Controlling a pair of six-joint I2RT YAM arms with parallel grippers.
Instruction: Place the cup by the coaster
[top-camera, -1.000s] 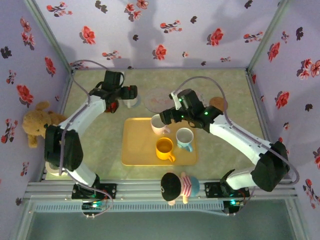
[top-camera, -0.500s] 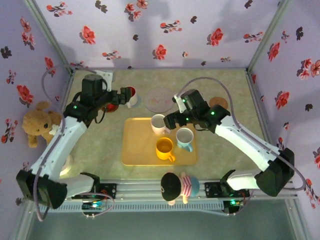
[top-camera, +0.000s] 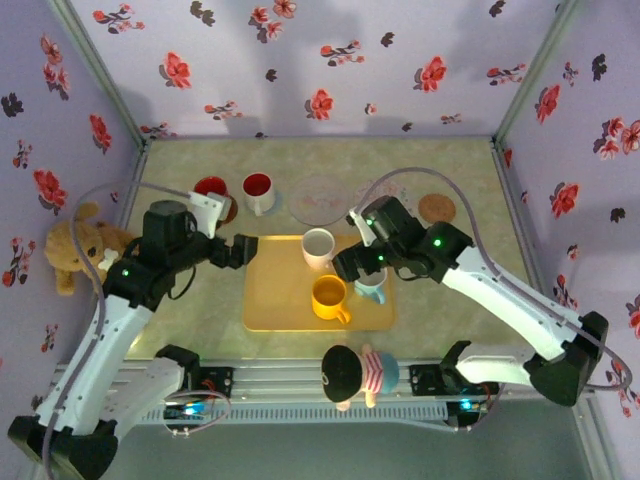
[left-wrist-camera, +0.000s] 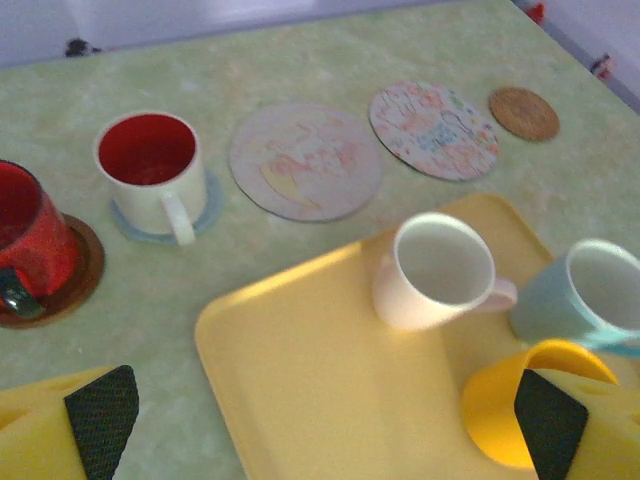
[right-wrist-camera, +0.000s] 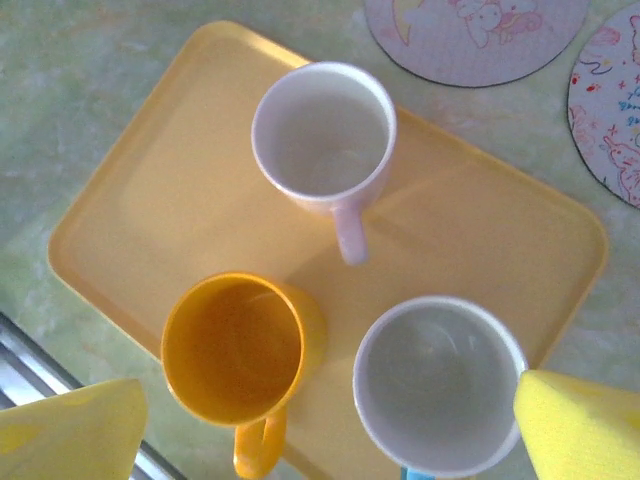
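The light blue cup (right-wrist-camera: 438, 385) is sitting upright at the lower right of the yellow tray (right-wrist-camera: 170, 190). The orange cup (right-wrist-camera: 235, 345) is standing just beside it at lower left, and the pale pink cup (right-wrist-camera: 323, 135) is standing above both, its handle pointing down between them. The right gripper (right-wrist-camera: 325, 435) is hovering over these cups with its fingers (right-wrist-camera: 575, 430) spread wide, gripping nothing.

Beyond the tray's upper edge, a pinkish round coaster (left-wrist-camera: 305, 160), a patterned round coaster (left-wrist-camera: 433, 130) and a small brown coaster (left-wrist-camera: 524, 112) are lying bare on the green tabletop (left-wrist-camera: 300, 60). Toward the upper left, a white cup with a red inside (left-wrist-camera: 150, 170) and a red cup (left-wrist-camera: 30, 235) are each resting on a coaster of their own. The left gripper (top-camera: 245, 250) is hanging at the tray's left edge, its fingers open and empty.
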